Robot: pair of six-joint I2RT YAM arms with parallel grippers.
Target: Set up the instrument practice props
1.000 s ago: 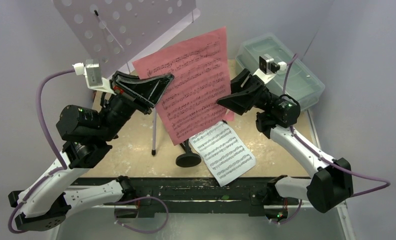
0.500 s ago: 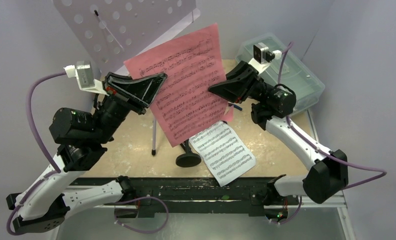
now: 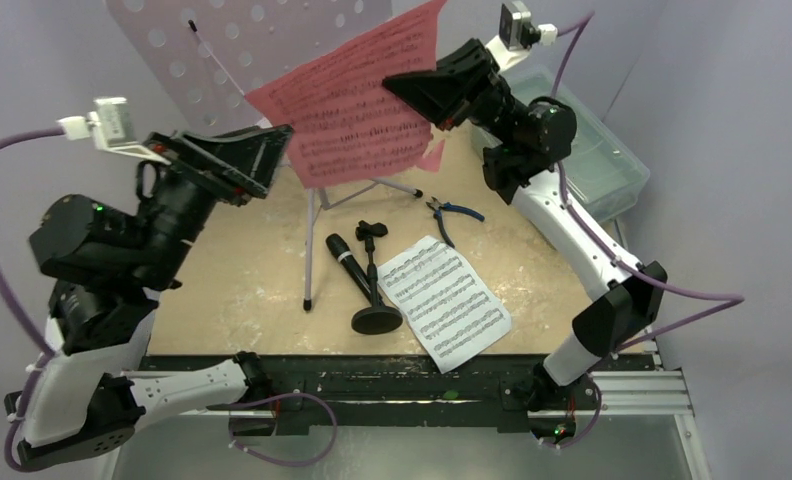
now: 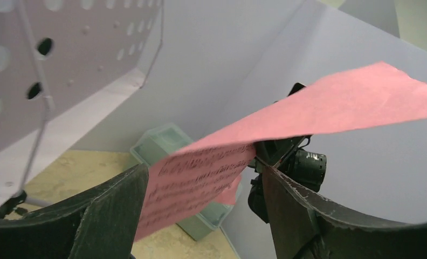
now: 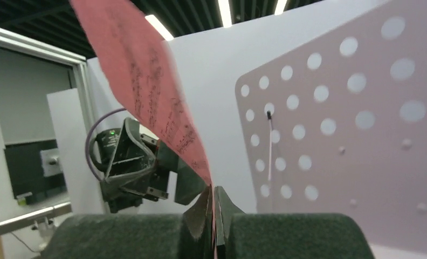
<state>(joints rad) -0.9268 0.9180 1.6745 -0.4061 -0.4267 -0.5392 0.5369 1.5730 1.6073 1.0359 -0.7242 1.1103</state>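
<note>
The pink music sheet hangs in the air above the far edge of the table, in front of the lavender music stand and its punched tray. The right gripper pinches the paper's right edge, fingers closed flat on it. The left gripper stands wide, with the sheet's left edge showing between its fingers, unclamped. At the near edge lies the white sheet. The upright mic stand is just beside it, and the microphone lies left of that. The pliers lie toward the right edge

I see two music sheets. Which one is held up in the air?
The pink music sheet, pinched at its edge by the right gripper. The white music sheet lies flat on the table.
</note>
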